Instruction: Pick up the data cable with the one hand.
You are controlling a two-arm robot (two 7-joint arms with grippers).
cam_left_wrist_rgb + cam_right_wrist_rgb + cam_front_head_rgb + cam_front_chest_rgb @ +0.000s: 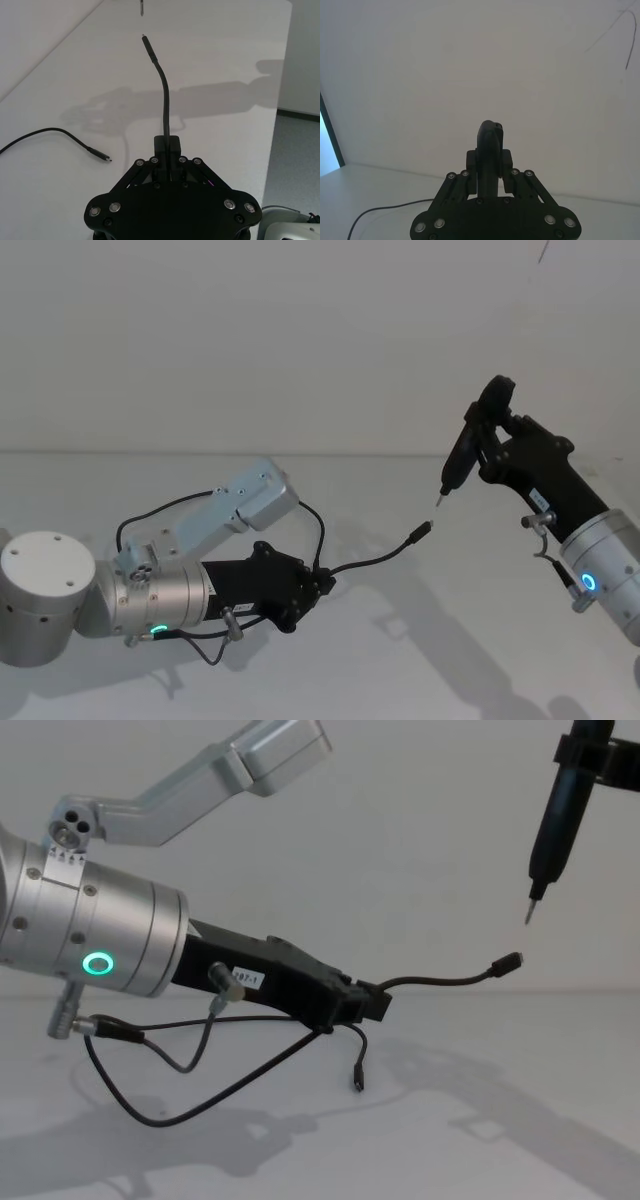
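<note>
My left gripper (pixel 325 583) (pixel 168 145) (pixel 372 1003) is shut on the data cable (pixel 385 554) (pixel 165 95) (pixel 440 980), a thin black cable. A short length sticks out forward past the fingers and ends in a small plug (pixel 424 531) held above the table. The remaining cable loops back over the table, and its other plug (pixel 103 157) (pixel 357 1082) is near the surface. My right gripper (pixel 492 445) (pixel 490 162) is raised at the right, shut on a slim black pen-shaped tool (pixel 458 462) (pixel 555 815). The tool's metal tip points down, just above the cable's free plug.
A white table (pixel 420 640) spreads under both arms, with a plain white wall behind. The table's near edge drops off to a grey floor. Thin sensor wires (pixel 150 1050) hang beneath my left wrist.
</note>
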